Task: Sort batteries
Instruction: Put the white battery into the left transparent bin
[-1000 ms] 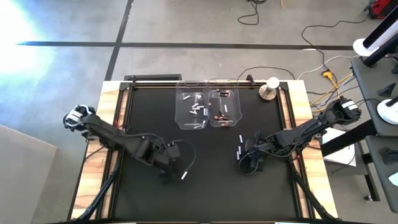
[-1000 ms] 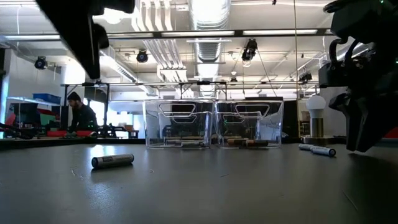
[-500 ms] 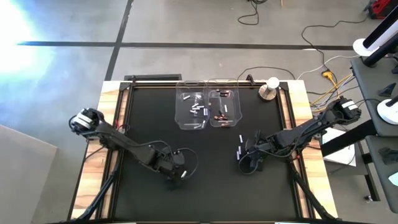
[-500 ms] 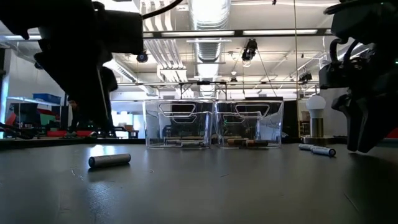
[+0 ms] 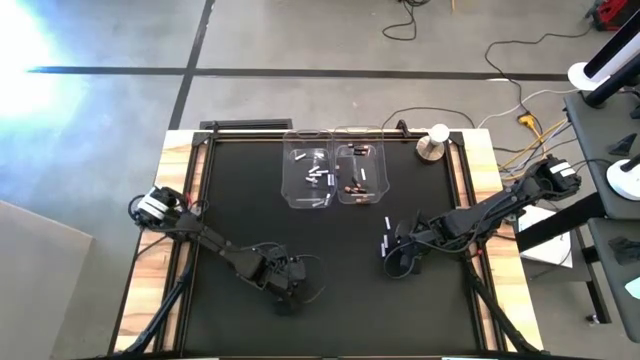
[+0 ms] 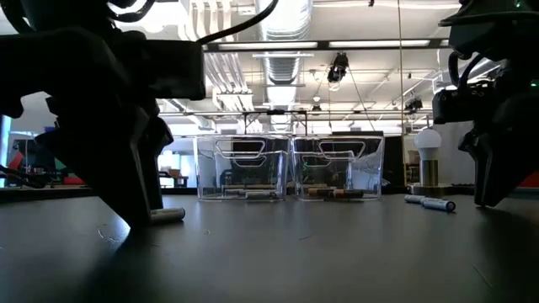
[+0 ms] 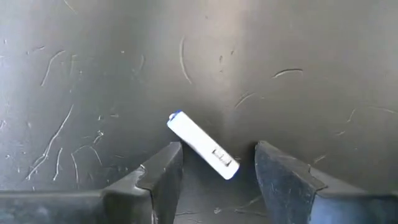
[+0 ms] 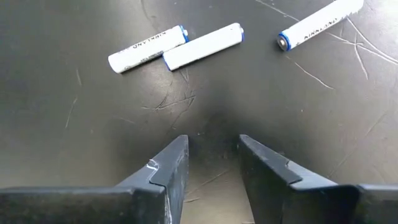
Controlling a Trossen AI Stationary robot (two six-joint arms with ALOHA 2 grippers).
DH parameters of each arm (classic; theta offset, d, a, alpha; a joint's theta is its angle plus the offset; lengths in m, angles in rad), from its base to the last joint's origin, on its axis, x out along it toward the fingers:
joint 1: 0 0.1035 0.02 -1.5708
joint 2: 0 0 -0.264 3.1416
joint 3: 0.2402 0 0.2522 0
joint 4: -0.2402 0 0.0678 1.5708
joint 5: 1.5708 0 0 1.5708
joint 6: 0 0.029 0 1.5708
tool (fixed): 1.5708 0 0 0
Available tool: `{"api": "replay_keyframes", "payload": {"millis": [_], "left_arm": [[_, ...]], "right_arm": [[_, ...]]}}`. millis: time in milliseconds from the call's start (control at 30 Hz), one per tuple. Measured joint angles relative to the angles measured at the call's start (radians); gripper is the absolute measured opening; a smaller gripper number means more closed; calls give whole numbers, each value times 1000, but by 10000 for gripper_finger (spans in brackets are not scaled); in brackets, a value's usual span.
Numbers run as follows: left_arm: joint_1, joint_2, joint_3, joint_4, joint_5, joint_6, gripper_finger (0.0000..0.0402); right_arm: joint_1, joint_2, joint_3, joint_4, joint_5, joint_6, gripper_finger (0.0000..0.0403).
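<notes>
A white battery point(image 7: 202, 145) lies flat on the black mat between the open fingers of my left gripper point(image 7: 217, 163), which points down over it at the near left point(image 5: 290, 285); the fingers stand on either side without touching it. The low view shows that battery point(image 6: 171, 215) beside the gripper's dark finger. My right gripper point(image 8: 213, 155) hangs open at the mat's right point(image 5: 400, 262). Three white batteries point(image 8: 148, 48), point(image 8: 202, 46), point(image 8: 320, 23) lie on the mat ahead of it.
Two clear bins stand side by side at the far middle: the left one point(image 5: 308, 178) holds white batteries and the right one point(image 5: 359, 174) holds dark ones. A round knob object point(image 5: 432, 145) stands at the far right corner. Wooden rails edge the mat.
My left gripper has come down and toward the table's near right, onto the lone white battery, and now stands low over the mat with its open fingers on either side of it. The battery still lies on the mat.
</notes>
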Motion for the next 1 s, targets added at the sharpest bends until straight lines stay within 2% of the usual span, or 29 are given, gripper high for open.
{"api": "replay_keyframes", "payload": {"millis": [167, 400, 600, 767, 1000], "left_arm": [[0, 3, -11, -19, -2, 2, 136], [6, 1, -65, -9, -42, -57, 17], [14, -5, -75, 2, -43, -41, 21], [16, -39, -39, -39, -47, 48, 8], [57, -139, 57, -211, -131, 159, 7]], "right_arm": [[0, 0, 0, 0, 1, 47, 121], [0, 0, 0, 2, 0, 58, 113], [0, 0, 0, 4, -1, 80, 121], [0, 0, 0, 5, -2, 106, 127], [0, 0, 1, 7, -2, 106, 118]]}}
